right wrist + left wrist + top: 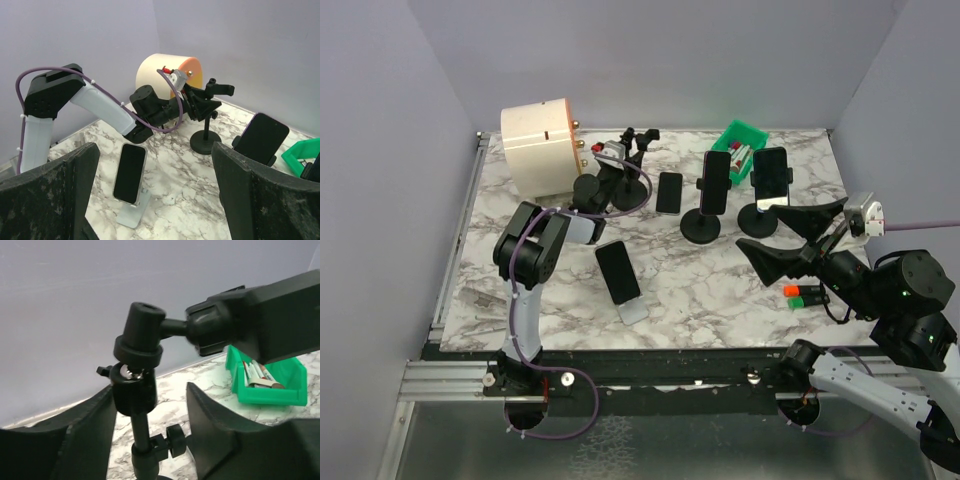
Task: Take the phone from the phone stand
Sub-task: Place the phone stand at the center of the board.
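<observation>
Left tool (149, 395) is partly open, its fingers (75, 440) on either side of the black phone stand (141, 335) stem, not touching it. Just right of it, a phone (669, 192) lies flat on the worktop (700, 290). Further right, a second phone (716, 180) and a third phone (772, 176) are held upright. Right tool (154, 150) gapes wide, holding nothing.

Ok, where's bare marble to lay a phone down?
Front centre of the marble tabletop is bare, between the black phone on its white wedge and the right gripper. The back is crowded: cream cylinder, black stand, flat black phone, two upright phones on stands, green bin.
</observation>
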You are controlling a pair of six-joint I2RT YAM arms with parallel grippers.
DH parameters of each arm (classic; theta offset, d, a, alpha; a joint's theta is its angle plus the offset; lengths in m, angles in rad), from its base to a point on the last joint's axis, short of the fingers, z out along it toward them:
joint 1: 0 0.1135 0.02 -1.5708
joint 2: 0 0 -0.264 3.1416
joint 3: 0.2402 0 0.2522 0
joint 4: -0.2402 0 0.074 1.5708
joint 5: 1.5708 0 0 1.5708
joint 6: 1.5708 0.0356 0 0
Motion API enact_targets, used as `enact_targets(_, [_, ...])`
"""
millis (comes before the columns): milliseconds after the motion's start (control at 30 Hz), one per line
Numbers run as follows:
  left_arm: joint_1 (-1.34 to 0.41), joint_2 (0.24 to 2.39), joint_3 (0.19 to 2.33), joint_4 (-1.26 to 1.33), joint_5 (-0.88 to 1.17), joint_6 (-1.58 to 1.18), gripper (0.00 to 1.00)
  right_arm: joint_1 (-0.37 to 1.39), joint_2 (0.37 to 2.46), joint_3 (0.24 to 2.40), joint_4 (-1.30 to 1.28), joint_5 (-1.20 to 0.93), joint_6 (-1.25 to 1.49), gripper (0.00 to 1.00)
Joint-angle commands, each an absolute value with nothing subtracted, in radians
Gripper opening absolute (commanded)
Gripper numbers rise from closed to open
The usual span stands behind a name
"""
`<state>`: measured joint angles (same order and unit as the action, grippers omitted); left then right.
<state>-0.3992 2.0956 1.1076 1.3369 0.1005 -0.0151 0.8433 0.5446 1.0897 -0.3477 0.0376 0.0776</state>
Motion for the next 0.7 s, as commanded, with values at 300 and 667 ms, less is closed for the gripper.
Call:
enact_targets(300, [-0.400, 1.804, 1.110, 1.290, 0.121, 0.019, 0.99, 0.846, 0.555, 1.098, -0.384, 0.022, 0.105, 1.00])
enact_targets(667, [-0.400, 1.308, 0.872, 1.050, -0.093, -0.048, 0.99, 0.847, 0.613, 1.100, -0.423, 0.021, 0.136, 1.00])
